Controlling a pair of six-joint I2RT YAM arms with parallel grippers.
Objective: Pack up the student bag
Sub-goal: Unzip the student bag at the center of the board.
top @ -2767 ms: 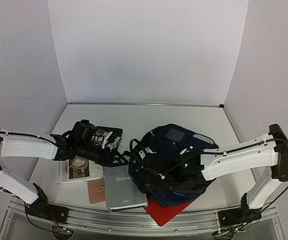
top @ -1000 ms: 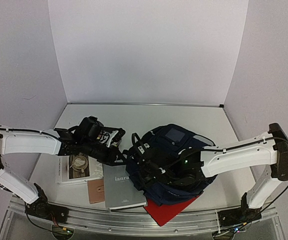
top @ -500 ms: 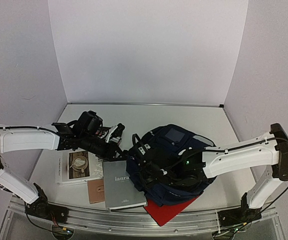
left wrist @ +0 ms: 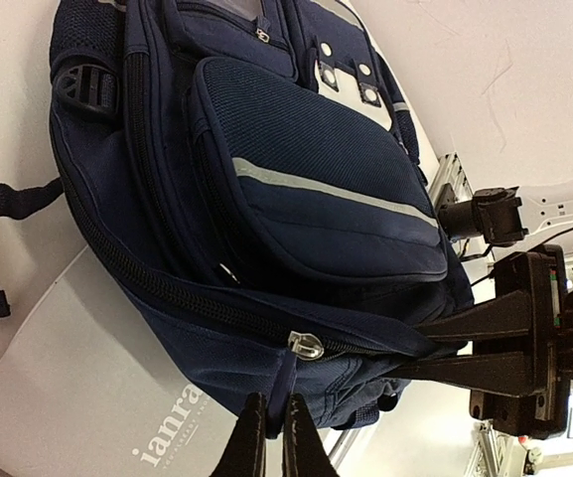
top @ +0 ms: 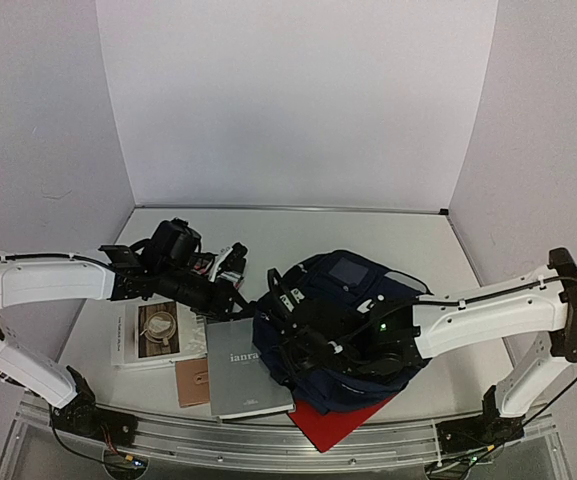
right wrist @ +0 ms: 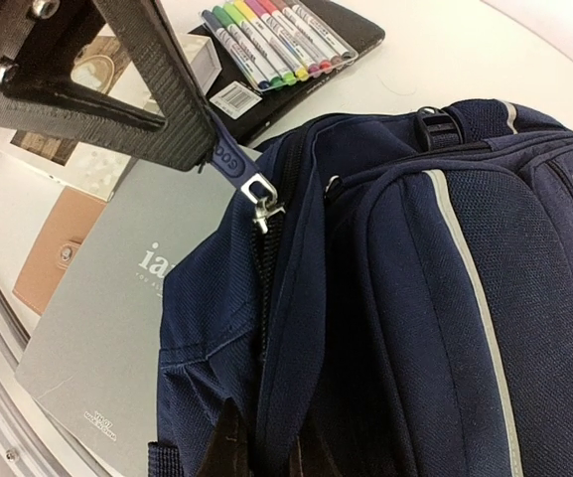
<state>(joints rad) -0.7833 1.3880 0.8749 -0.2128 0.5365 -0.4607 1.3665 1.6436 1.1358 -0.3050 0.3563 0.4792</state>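
White table [top: 368, 235]. The student bag [top: 343, 320] lies at its centre-right, front pocket up, and is the largest thing here. One corner overlaps the grey book [top: 240, 375]; a red folder [top: 333, 420] pokes out beneath its near edge.

Left of the book lie a white booklet [top: 153, 330] and a small brown wallet [top: 193, 382]. The marker set [right wrist: 276, 45] sits behind them in its black case.

The right gripper [right wrist: 256, 452] is pinched tight on a fold of bag fabric beside the zip, bracing it. The left gripper [left wrist: 267, 442] is clamped on the blue zip pull [right wrist: 228, 159], and the tab is drawn taut.

Step in hand, as I judge it: opening the main compartment. How far the zip has parted I cannot tell. The next move calls for a steady draw along the zip track with the brace held firm, so the bag doesn't slide.
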